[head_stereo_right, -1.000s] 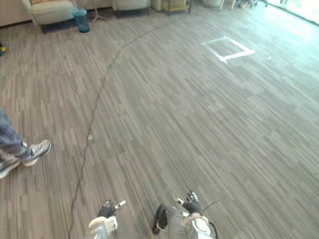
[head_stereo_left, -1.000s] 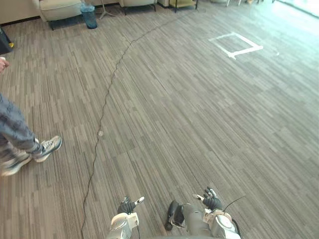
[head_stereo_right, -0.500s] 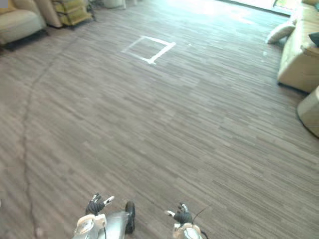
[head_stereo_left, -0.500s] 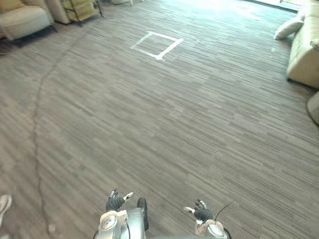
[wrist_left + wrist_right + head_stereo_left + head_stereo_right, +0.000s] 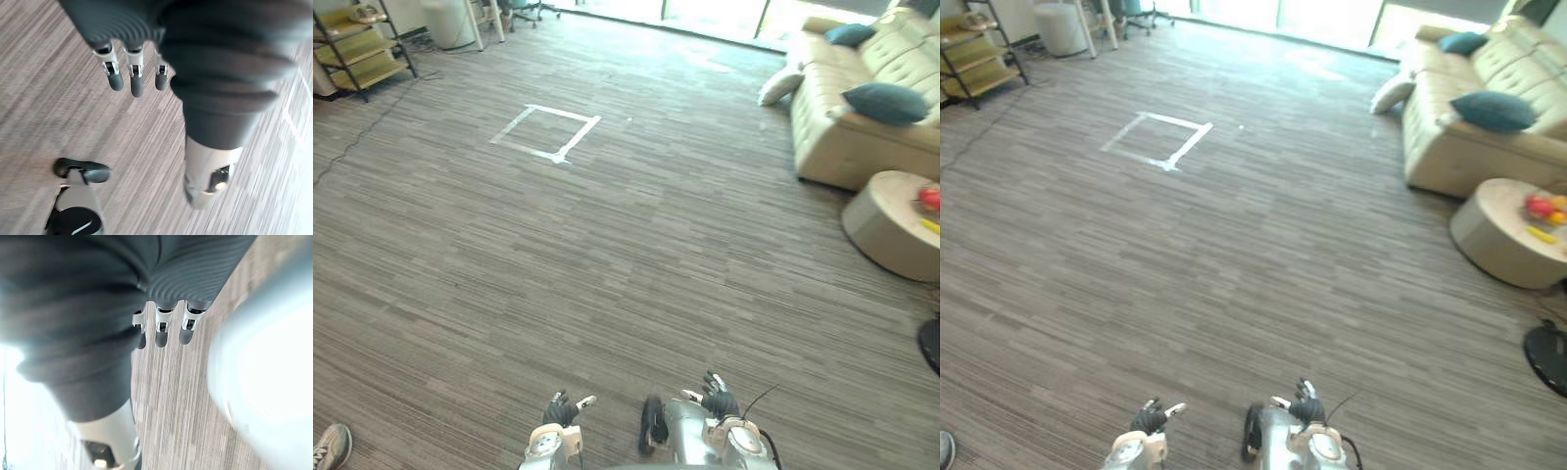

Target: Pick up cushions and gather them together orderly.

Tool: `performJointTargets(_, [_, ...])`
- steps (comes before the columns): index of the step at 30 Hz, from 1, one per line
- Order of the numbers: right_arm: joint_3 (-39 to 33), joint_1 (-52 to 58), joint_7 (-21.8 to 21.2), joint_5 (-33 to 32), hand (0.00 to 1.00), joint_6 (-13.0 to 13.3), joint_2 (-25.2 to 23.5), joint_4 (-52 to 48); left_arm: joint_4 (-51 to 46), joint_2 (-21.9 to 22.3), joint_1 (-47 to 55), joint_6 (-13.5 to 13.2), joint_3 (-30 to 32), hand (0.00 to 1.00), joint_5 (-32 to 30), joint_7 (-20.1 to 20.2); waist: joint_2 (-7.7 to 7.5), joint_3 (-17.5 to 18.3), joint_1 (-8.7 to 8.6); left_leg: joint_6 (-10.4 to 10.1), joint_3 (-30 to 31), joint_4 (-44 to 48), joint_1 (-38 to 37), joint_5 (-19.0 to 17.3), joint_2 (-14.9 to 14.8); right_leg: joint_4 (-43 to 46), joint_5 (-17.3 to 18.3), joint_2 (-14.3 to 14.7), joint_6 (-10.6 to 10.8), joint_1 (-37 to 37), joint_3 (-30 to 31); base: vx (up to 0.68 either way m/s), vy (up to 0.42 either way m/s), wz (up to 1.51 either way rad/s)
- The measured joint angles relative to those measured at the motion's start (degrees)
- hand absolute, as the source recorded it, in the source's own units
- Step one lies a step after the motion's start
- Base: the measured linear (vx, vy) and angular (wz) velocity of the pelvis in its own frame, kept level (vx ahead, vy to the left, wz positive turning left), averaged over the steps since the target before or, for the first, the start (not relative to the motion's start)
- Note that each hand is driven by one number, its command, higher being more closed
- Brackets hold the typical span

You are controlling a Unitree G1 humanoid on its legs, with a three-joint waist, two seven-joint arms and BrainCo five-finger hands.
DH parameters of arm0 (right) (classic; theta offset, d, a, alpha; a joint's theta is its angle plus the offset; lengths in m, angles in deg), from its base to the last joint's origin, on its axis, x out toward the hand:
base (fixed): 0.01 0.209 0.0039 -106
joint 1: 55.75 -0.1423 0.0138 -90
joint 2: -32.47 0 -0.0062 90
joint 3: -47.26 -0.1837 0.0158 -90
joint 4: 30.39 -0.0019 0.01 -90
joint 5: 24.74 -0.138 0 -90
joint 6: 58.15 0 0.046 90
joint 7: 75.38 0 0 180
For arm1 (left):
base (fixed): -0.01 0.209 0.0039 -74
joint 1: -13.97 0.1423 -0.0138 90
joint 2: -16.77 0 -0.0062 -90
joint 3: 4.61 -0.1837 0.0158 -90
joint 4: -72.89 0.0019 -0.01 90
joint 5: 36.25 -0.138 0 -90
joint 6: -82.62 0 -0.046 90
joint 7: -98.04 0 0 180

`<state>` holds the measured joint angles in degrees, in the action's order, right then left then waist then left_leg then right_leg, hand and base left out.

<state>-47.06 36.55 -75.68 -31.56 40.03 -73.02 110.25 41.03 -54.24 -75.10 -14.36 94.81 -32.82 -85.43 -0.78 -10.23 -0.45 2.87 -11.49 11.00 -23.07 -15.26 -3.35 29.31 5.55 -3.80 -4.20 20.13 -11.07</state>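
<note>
In the left eye view a pale cushion [image 5: 780,86] lies on the floor [image 5: 607,255] against the front of the sofa [image 5: 847,147], and teal cushions [image 5: 888,102] rest on the sofa, all well apart from the left hand [image 5: 563,409] and right hand [image 5: 717,397]. They look light and soft, best gripped at an edge or corner. The right eye view shows a round low table [image 5: 1494,250] bearing red and yellow pieces [image 5: 1541,208], and in the wrist views the left hand's fingers [image 5: 133,73] and the right hand's fingers [image 5: 161,330] hang straight, holding nothing.
</note>
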Motion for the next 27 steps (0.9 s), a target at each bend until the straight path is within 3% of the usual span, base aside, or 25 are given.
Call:
performJointTargets(1, [-0.1, 0.0, 0.0, -0.1, 0.00, 0.1, 0.6, -0.3, -0.3, 0.4, 0.5, 0.0, 0.6, 0.00, -0.1, 0.1, 1.84, 0.0, -0.06, -3.2, 2.9, 12.1, 5.1, 1.9, -2.4, -0.9, 1.9, 1.6, -0.5, -2.0, -0.7, 0.74, -0.282, -0.22])
performJointTargets(2, [-0.1, -0.1, 0.0, -0.1, 0.00, 0.1, 0.9, -0.5, -0.4, 0.6, 0.4, 0.0, 1.0, 0.00, -0.1, 0.2, 2.94, -0.3, -0.14, -7.8, 5.3, 22.0, 9.4, 5.8, -3.8, -2.1, 3.0, 3.1, -0.9, -4.0, -0.5, 0.63, -0.215, -0.22])
performJointTargets(3, [0.0, -0.5, 0.1, -0.5, 0.00, 0.0, 1.3, -0.5, -0.8, 0.5, 0.4, 0.1, 1.5, 0.00, -0.1, 0.3, 3.94, -1.2, -0.02, -10.9, 7.2, 33.0, 14.4, 11.1, -5.6, -4.3, 3.6, 4.9, -1.4, -7.2, -0.1, 0.52, -0.155, -0.21])
performJointTargets(4, [0.0, -0.9, 0.1, -0.6, 0.00, 0.0, 1.4, -0.2, -1.0, 0.4, 0.3, 0.1, 2.0, 0.00, -0.1, 0.4, 4.28, -1.7, 0.00, -10.9, 7.2, 38.3, 16.6, 10.9, -6.5, -5.6, 3.9, 5.9, -2.0, -9.2, 0.2, 0.53, -0.094, -0.35])
performJointTargets(5, [0.1, -1.4, 0.4, -0.6, 0.00, -0.9, 1.0, 0.7, -2.0, 0.3, 0.0, 0.0, 3.2, 0.00, 0.0, 0.4, 4.45, -2.8, 0.53, -9.6, 6.0, 47.1, 21.0, 8.1, -7.8, -8.7, 4.9, 7.4, -3.0, -15.2, 1.3, 0.65, -0.093, -0.44])
performJointTargets(6, [0.1, -1.3, 0.5, -0.7, 0.00, -1.2, -0.1, 1.5, -3.2, -0.2, 0.0, -0.1, 3.0, 0.00, 0.0, 0.3, 2.55, -3.6, 1.42, -8.0, 4.4, 49.5, 25.4, 5.3, -7.2, -12.0, 6.2, 7.4, -3.8, -21.3, 2.6, 0.62, -0.090, -0.48])
performJointTargets(7, [0.1, -1.3, 0.5, -0.9, 0.00, -1.3, -0.6, 1.9, -3.9, -0.7, 0.1, -0.3, 2.9, 0.00, 0.0, 0.3, 1.97, -3.5, 1.85, -7.7, 3.3, 48.8, 27.2, 4.3, -7.0, -13.6, 6.5, 7.2, -4.0, -23.1, 3.2, 0.67, -0.108, -0.71])
performJointTargets(8, [0.0, -1.1, 0.5, -1.3, 0.00, -1.5, -0.9, 2.9, -5.1, -1.6, 0.2, -0.5, 2.4, 0.00, 0.1, 0.2, 0.79, -3.0, 2.98, -6.6, -0.7, 43.6, 30.9, 2.2, -6.7, -16.0, 6.8, 6.7, -2.9, -26.8, 5.7, 0.67, -0.081, -0.93])
performJointTargets(9, [0.0, -1.1, 0.6, -2.2, 0.00, -1.8, -1.5, 3.0, -5.8, -1.5, 0.4, -1.0, 2.5, 0.00, 0.1, 0.1, 0.74, -2.8, 3.88, -6.2, -3.0, 37.2, 34.5, 1.0, -6.7, -18.0, 7.5, 6.4, -2.0, -29.8, 7.8, 0.68, -0.049, -0.94])
performJointTargets(11, [0.0, -1.1, 1.0, -2.3, 0.00, -2.0, -1.5, 3.0, -6.3, -1.2, 0.5, -1.3, 2.5, 0.00, 0.2, -0.1, 1.15, -2.9, 3.87, -6.2, -3.5, 31.6, 37.4, 1.0, -6.4, -19.9, 8.3, 5.9, -1.2, -32.6, 9.4, 0.57, 0.069, -0.65])
performJointTargets(13, [0.2, -0.8, 1.2, -2.2, 0.00, -2.1, -1.6, 3.0, -7.1, -1.3, 1.0, -1.6, 2.4, 0.00, 0.7, -0.6, 0.67, -2.0, 4.16, -6.6, -3.9, 10.1, 39.9, 5.5, -3.0, -24.8, 10.9, 2.5, 2.4, -39.0, 13.1, 0.73, 0.213, -0.96])
performJointTargets(14, [0.6, -0.8, 1.3, -2.2, 0.00, -2.1, -1.5, 3.0, -6.9, -1.3, 1.2, -1.6, 2.4, 0.00, 0.7, -0.9, 0.92, -1.2, 4.18, -5.9, -3.7, 5.7, 40.9, 8.3, -2.7, -25.4, 11.6, 2.0, 3.5, -39.9, 14.1, 0.86, 0.333, -0.94])
performJointTargets(15, [0.9, -0.4, 1.3, -2.2, 0.00, -2.1, -1.7, 3.0, -6.8, -1.0, 1.5, -1.5, 2.2, 0.00, 0.8, -1.1, 0.62, -0.1, 4.72, -5.1, -3.7, 6.0, 40.6, 14.9, -2.1, -24.5, 12.4, 0.9, 4.8, -40.3, 15.7, 0.79, 0.337, -0.77])
performJointTargets(16, [1.2, 0.5, 1.3, -2.2, 0.00, -2.2, -2.4, 3.0, -6.8, -2.1, 1.8, -1.4, 1.8, 0.00, 0.8, -1.2, -1.29, 2.1, 4.84, -2.8, -4.7, 6.1, 40.2, 15.8, -0.3, -20.3, 12.7, -1.4, 5.3, -38.5, 17.1, 0.80, 0.344, -0.58])
performJointTargets(17, [0.8, 1.1, 1.3, -2.2, 0.00, -2.2, -2.8, 2.7, -6.6, -2.6, 1.7, -1.4, 1.8, 0.00, 0.8, -1.3, -2.82, 2.3, 4.65, -2.0, -5.7, 6.3, 38.7, 14.6, 1.1, -13.9, 12.0, -3.1, 6.6, -36.1, 17.4, 0.79, 0.356, -0.28])
performJointTargets(18, [0.9, 2.0, 1.2, -2.1, 0.00, -2.2, -3.1, 2.7, -6.4, -3.0, 1.6, -1.5, 1.7, 0.00, 0.8, -1.3, -4.06, 2.1, 4.50, -1.6, -6.0, 6.3, 36.1, 12.4, 2.4, -5.0, 10.1, -3.6, 9.5, -33.5, 17.9, 0.72, 0.352, -0.09])
performJointTargets(19, [1.0, 2.9, 1.1, -2.0, 0.00, -2.1, -3.2, 2.2, -6.1, -3.7, 1.3, -1.3, 1.6, 0.00, 0.8, -1.4, -5.05, 1.5, 4.23, -1.2, -6.0, 6.0, 31.8, 9.4, 3.9, 11.7, 3.4, -3.9, 11.9, -27.8, 18.9, 0.69, 0.340, -0.05])
performJointTargets(20, [1.0, 2.7, 1.0, -2.1, 0.00, -2.0, -3.1, 1.9, -5.4, -4.1, 1.0, -1.1, 1.2, 0.00, 0.9, -1.5, -5.33, 1.2, 4.04, -1.4, -6.2, 6.0, 29.4, 8.0, 4.3, 19.9, -0.1, -4.0, 13.1, -24.6, 19.4, 0.62, 0.283, -0.03])
performJointTargets(21, [1.1, 2.6, 0.9, -2.1, 0.00, -1.9, -2.6, 1.8, -4.1, -4.3, 0.8, -0.9, -0.3, 0.00, 1.1, -1.5, -4.69, 0.6, 3.56, -1.5, -6.1, 5.7, 24.5, 5.7, 5.0, 31.4, -2.0, -4.2, 14.2, -19.7, 18.7, 0.59, 0.225, 0.03])
performJointTargets(22, [1.0, 2.8, 0.9, -2.0, 0.00, -1.6, -1.9, 1.0, -3.3, -3.8, 0.7, -0.7, -2.0, 0.00, 1.1, -1.6, -3.90, 0.5, 2.90, -1.3, -5.3, 4.3, 19.5, 4.2, 4.9, 36.7, -0.8, -4.4, 14.0, -15.6, 16.0, 0.67, 0.232, 0.08])
performJointTargets(24, [0.8, 3.3, 0.9, -2.0, 0.00, -1.0, -1.6, -0.8, -2.9, -2.8, 0.3, -0.4, -3.9, 0.00, 1.1, -1.6, -2.55, 0.8, 2.73, -1.6, -4.9, -0.6, 13.3, 1.5, 4.1, 37.3, 3.1, -4.3, 11.9, -7.9, 10.5, 0.47, 0.139, 0.06])
performJointTargets(25, [0.6, 3.3, 0.8, -2.0, 0.00, -0.9, -1.7, -1.2, -2.7, -2.5, 0.3, -0.3, -4.1, 0.00, 1.1, -1.6, -2.59, 0.8, 2.71, -1.5, -4.9, -1.3, 12.1, 0.8, 4.1, 36.4, 4.0, -4.4, 11.7, -5.7, 9.3, 0.52, 0.070, 0.05])
performJointTargets(26, [-0.1, 3.0, 0.7, -2.1, 0.00, -0.4, -1.7, -2.3, -1.5, -1.9, 0.1, 0.2, -4.4, 0.00, 1.1, -1.5, -2.51, 0.6, 1.98, -1.6, -4.3, -2.7, 8.2, -1.2, 3.7, 30.2, 6.1, -4.2, 10.7, -0.1, 5.4, 0.56, 0.037, 0.08])
performJointTargets(27, [-0.2, 2.7, 0.7, -2.0, 0.00, -0.4, -1.4, -2.2, -1.0, -1.8, -0.1, 0.2, -4.4, 0.00, 1.1, -1.4, -2.41, 0.5, 1.56, -1.5, -4.2, -3.1, 7.0, -1.7, 3.6, 27.6, 6.5, -4.2, 10.1, 0.6, 4.4, 0.72, -0.011, 0.30])
